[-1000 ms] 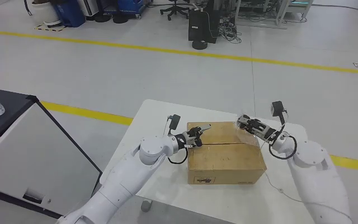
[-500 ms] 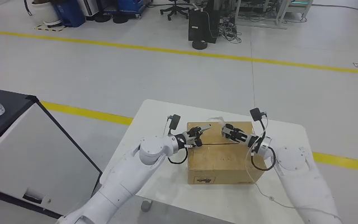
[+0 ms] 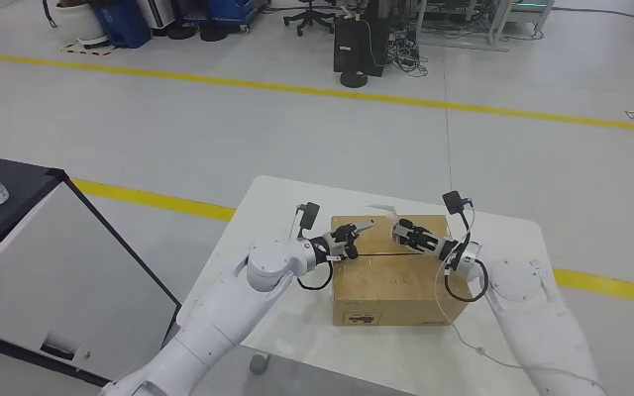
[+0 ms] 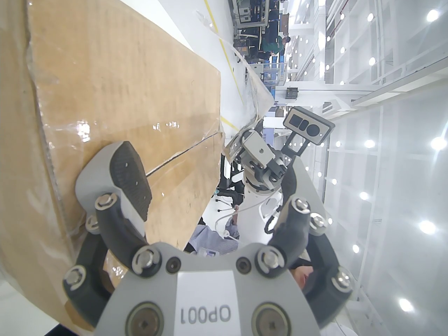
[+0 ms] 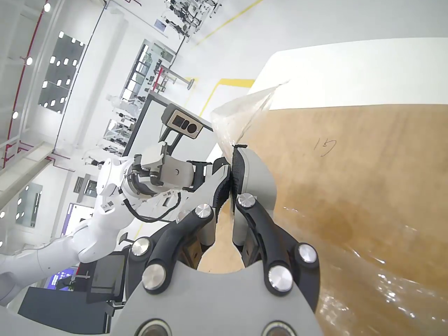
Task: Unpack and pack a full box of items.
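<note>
The fingers [image 5: 245, 169] of the right gripper [image 5: 231, 162] are pressing flat together on a strip of clear, crinkled packing tape [image 5: 241, 117], which is rising loose past their tips; just beneath them the top of the closed brown cardboard box [image 5: 350, 162] is lying, and they are hovering over its middle, a little to the far side of the taped centre seam [image 4: 189, 148]. That seam is running along the box's long axis, parallel to the near edge of the white tabletop [image 3: 277, 198], and is leading straight from the right gripper to the left gripper [image 4: 210, 183]; the left gripper's fingers [image 4: 129, 176] are standing wide apart, gripping nothing, one pad appearing to rest on the box top beside the seam at the end toward the tabletop's left edge, where glossy tape is lying across the seam. The box is sitting on the middle of the tabletop, flaps shut. By my judgement the coming pull is going to have to run along the seam toward the left gripper's end, with the left pad bracing the box; how much tape is stuck down I cannot tell.
</note>
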Available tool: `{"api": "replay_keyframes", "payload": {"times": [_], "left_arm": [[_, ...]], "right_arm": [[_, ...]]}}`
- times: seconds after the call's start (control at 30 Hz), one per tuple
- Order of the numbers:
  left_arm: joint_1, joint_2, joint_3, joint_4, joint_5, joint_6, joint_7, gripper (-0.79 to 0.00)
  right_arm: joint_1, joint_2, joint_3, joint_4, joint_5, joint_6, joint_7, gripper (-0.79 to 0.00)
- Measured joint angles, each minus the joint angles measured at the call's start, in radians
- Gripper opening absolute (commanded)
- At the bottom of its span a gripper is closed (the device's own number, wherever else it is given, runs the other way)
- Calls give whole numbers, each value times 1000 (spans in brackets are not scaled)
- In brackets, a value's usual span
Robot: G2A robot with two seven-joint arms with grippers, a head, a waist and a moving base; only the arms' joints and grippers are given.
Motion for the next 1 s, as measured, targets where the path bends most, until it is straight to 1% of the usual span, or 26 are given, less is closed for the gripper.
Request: {"api": "replay_keyframes", "payload": {"times": [0.07, 0.17, 0.3, 0.6, 0.8, 0.9, 1.0], "left_arm": [[1, 0, -1, -1, -1, -1, 1, 0], [22, 2, -19, -17, -16, -6, 7, 0], [54, 15, -58, -54, 15, -9, 31, 0], [168, 43, -169, -201, 57, -48, 104, 0], [245, 63, -253, -305, 105, -38, 155, 0], [288, 72, -290, -356, 130, -34, 174, 0], [325, 78, -320, -396, 153, -34, 196, 0]], "right_arm": [[0, 0, 0, 0, 0, 0, 0, -785], [0, 0, 0, 0, 0, 0, 0, -785], [0, 0, 0, 0, 0, 0, 0, -785], [0, 0, 0, 0, 0, 0, 0, -785], [-3, -1, -5, -6, -2, -2, -3, -785], [-9, -5, -38, -33, -29, -36, -5, -785], [1, -9, -69, -28, -60, -85, -14, -785]]}}
